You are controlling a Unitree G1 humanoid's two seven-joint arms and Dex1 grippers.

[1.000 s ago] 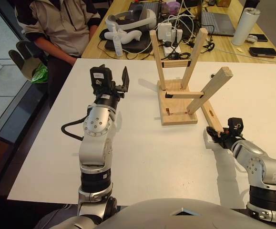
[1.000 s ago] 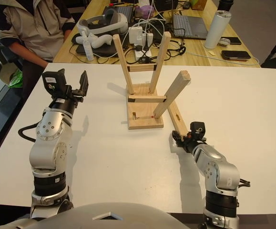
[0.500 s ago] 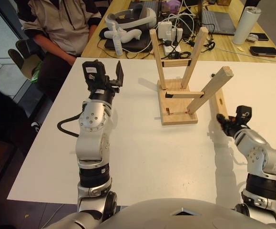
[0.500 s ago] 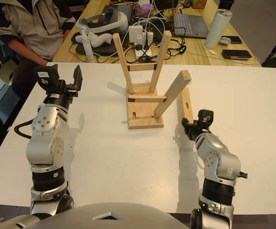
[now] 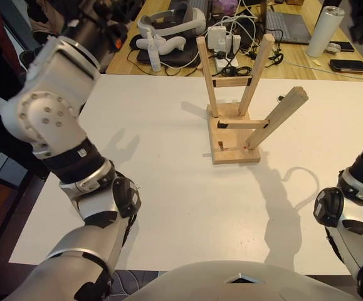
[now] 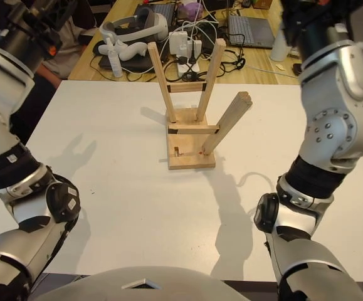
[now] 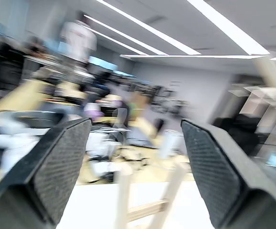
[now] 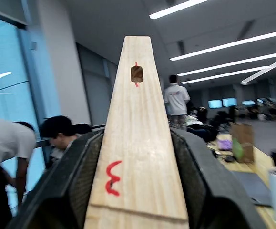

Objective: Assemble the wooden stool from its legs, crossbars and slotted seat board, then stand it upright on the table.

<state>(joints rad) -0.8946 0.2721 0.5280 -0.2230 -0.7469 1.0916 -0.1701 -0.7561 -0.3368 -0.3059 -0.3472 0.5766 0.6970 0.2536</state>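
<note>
right hand grips the loose leg high at the right, long axis along its fingers. left hand is open and empty. the upturned stool stands mid bench, below-left of the leg.

On the white table, the seat board is lying flat; two legs are standing on it, a third leg is leaning right.
</note>
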